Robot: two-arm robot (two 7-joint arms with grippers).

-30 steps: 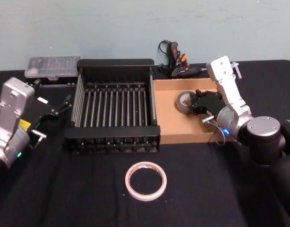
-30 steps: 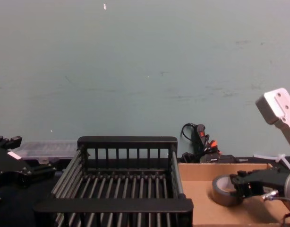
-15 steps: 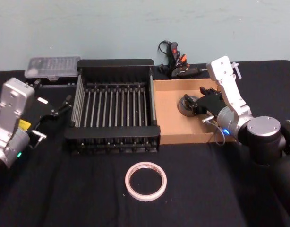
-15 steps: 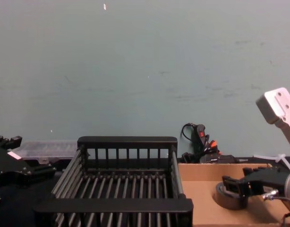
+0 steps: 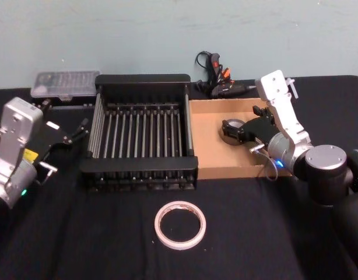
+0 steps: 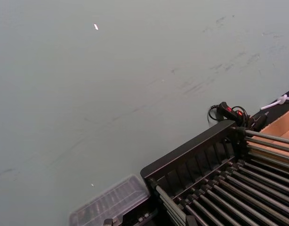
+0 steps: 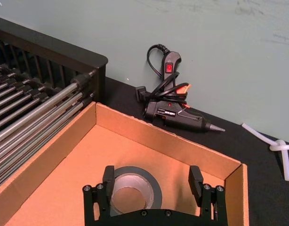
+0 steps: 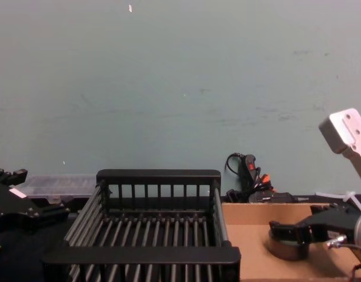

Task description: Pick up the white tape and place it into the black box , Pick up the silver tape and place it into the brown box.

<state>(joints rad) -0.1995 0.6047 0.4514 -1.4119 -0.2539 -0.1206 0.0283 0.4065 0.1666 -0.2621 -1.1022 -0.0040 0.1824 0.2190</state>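
The silver tape lies flat on the floor of the brown box. My right gripper hovers open just over it, one finger beside the roll's edge and the other well clear. From the head view, the same silver tape sits in the box's middle under the right gripper. The white tape lies flat on the black cloth in front of the black box. My left gripper is parked left of the black box.
A black glue gun with its cord lies behind the brown box. A clear plastic case sits behind the black box's left corner. A white zip tie lies on the cloth beyond the brown box.
My right gripper has opened and let go of the silver tape, which went from tilted in the grip to flat on the brown box's floor. The left arm has not moved.
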